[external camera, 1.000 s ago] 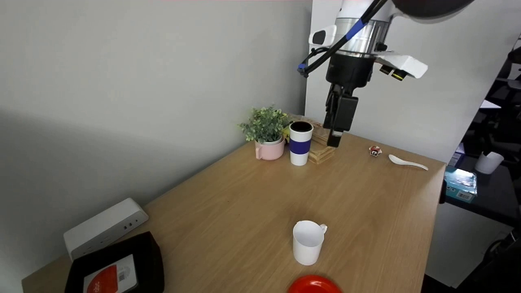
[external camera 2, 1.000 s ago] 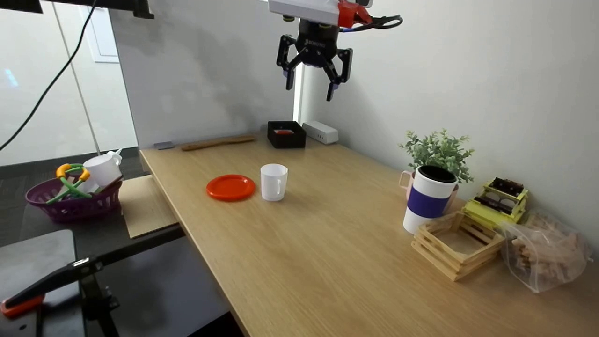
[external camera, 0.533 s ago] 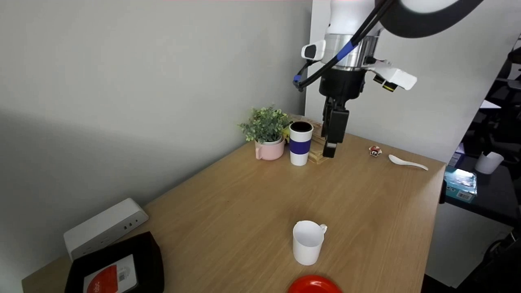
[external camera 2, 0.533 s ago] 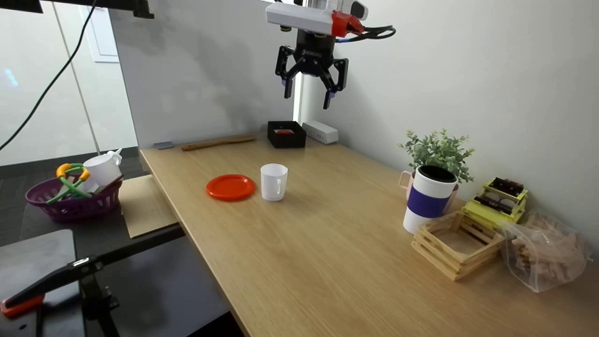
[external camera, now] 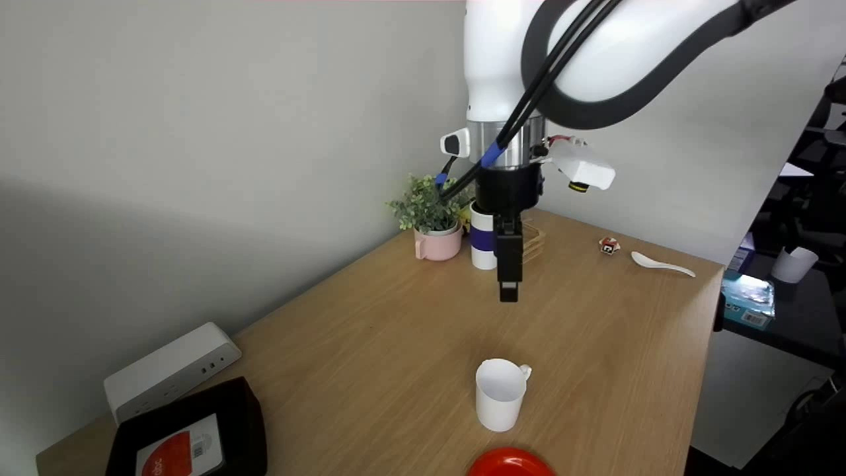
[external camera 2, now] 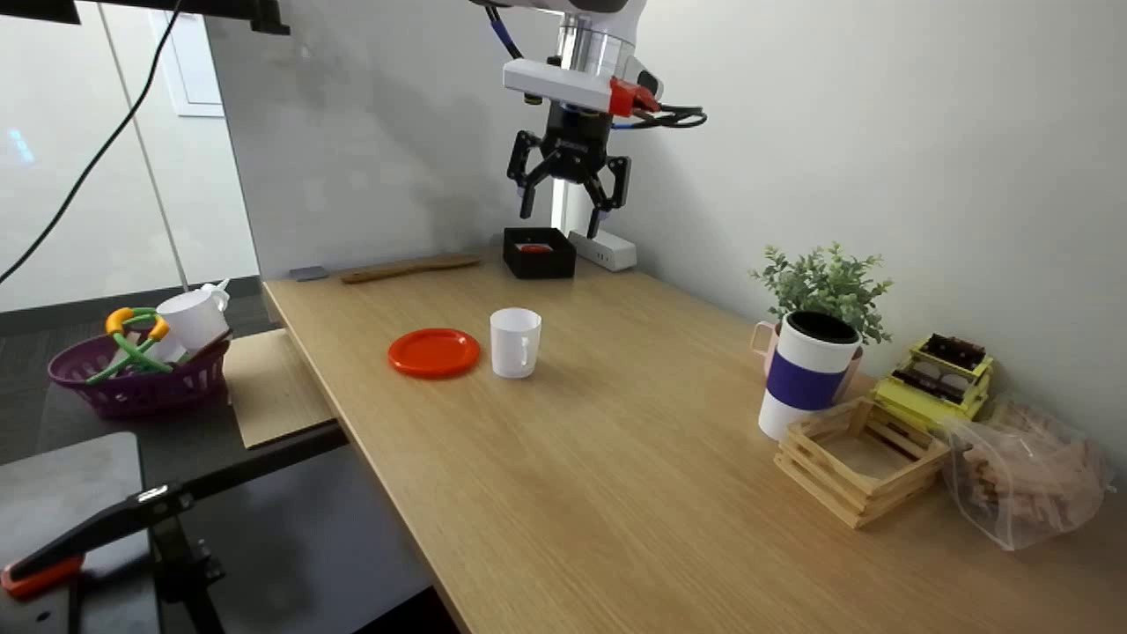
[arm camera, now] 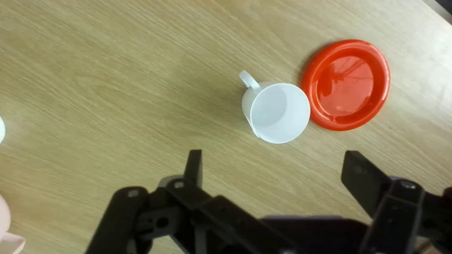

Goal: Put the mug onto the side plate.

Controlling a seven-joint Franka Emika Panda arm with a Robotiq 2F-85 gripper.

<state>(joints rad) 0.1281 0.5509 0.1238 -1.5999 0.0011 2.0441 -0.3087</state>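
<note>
We'd say grasp, lift and placement all remain: the white cylindrical mug (external camera 2: 512,345) stands on the wood-grain table (external camera 2: 616,467), beside the glossy red round plate (external camera 2: 434,352); our black gripper (external camera 2: 559,225) (spread wide, holding nothing) hangs well apart.

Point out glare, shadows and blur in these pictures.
Wrist view: pale reflections on the glossy red round plate, soft shadow on the wood-grain table beside the white cylindrical mug, slightly blurred black gripper fingers. In an exterior view: bright glare on the teal rectangular box, shading at left on the plain grey wall. In an exterior view: dim shadows across the grey panel.
</note>
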